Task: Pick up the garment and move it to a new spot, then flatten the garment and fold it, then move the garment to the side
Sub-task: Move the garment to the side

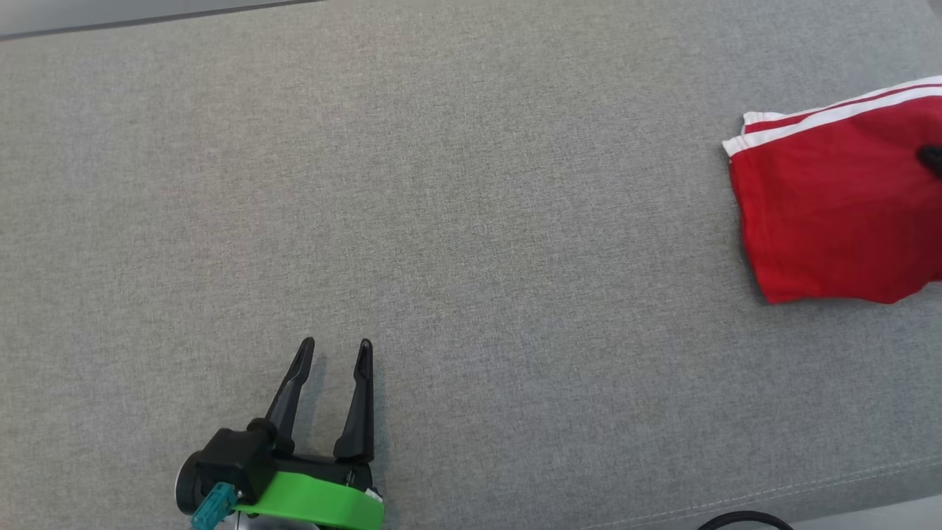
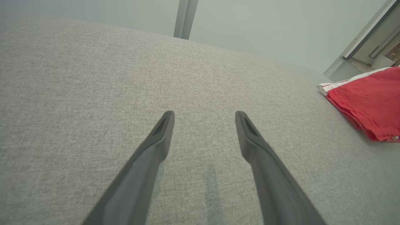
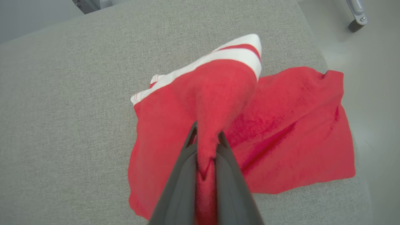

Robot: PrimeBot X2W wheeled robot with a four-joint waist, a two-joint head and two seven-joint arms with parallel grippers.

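Observation:
The garment (image 1: 831, 213) is red with white stripes along one edge and lies at the far right of the grey cushion (image 1: 471, 221). In the right wrist view my right gripper (image 3: 207, 136) is shut on a pinched fold of the garment (image 3: 281, 131), which rises in a peak between the fingers while the rest lies spread below. A dark tip of that gripper (image 1: 932, 156) pokes in at the right edge of the head view. My left gripper (image 1: 335, 347) stands open and empty over bare cushion near the front left. The left wrist view has the garment (image 2: 372, 103) far to its right.
The cushion's front seam (image 1: 773, 493) runs along the lower right, with a black cable (image 1: 743, 520) just beyond it. In the right wrist view the garment lies close to the cushion's edge (image 3: 325, 62), with floor and a caster wheel (image 3: 356, 25) past it.

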